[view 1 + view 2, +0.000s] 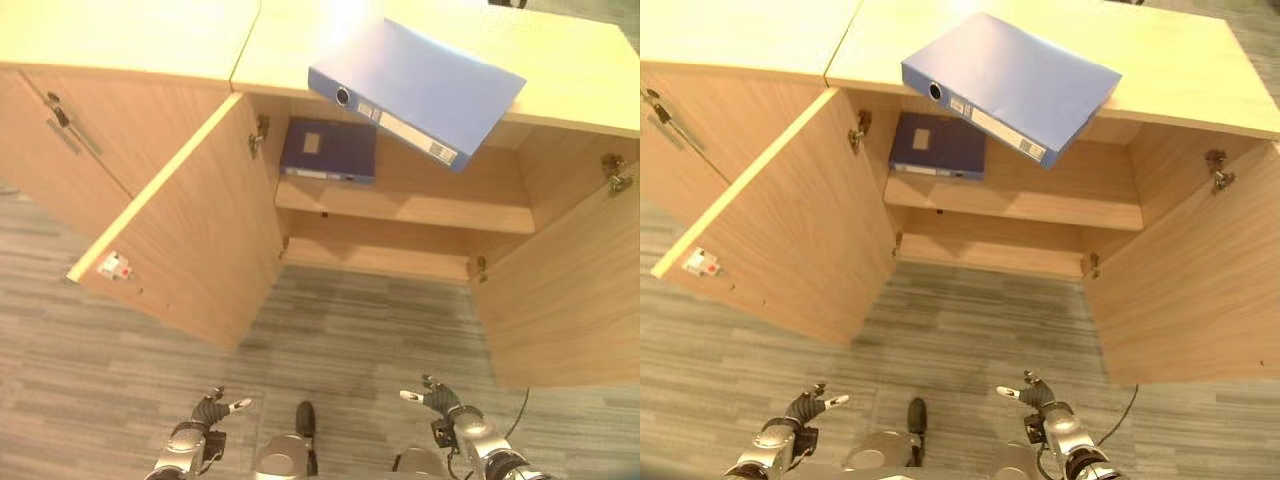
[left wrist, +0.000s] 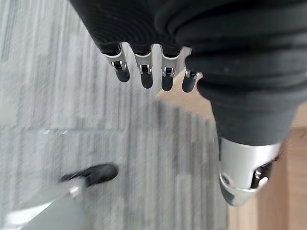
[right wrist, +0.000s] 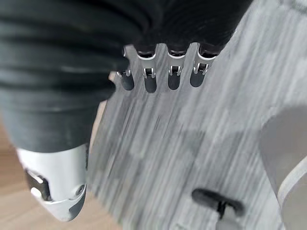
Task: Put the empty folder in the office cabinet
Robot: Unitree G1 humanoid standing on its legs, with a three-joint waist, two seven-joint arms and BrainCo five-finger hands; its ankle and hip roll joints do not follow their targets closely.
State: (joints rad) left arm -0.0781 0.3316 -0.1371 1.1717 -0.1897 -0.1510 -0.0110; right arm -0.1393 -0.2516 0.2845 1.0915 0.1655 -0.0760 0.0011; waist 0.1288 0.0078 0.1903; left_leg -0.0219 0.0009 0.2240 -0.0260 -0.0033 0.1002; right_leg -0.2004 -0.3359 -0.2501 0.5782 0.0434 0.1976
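Both hands low over the carpet, empty; blue folder lies on the cabinet top.

Left hand (image 1: 205, 414) and right hand (image 1: 445, 400) hang over the grey carpet (image 1: 360, 330), fingers (image 2: 144, 72) loosely extended and holding nothing, thumbs apart. Well ahead of the fingertips, the office cabinet (image 1: 400, 215) stands with both doors open, left door (image 1: 190, 240) swung out wide. Blue folder (image 1: 415, 85) rests on the wooden top (image 1: 570, 70), one corner overhanging the front edge. Below it, a darker blue folder (image 1: 328, 150) lies flat on the upper shelf (image 1: 420, 205), toward its left end.
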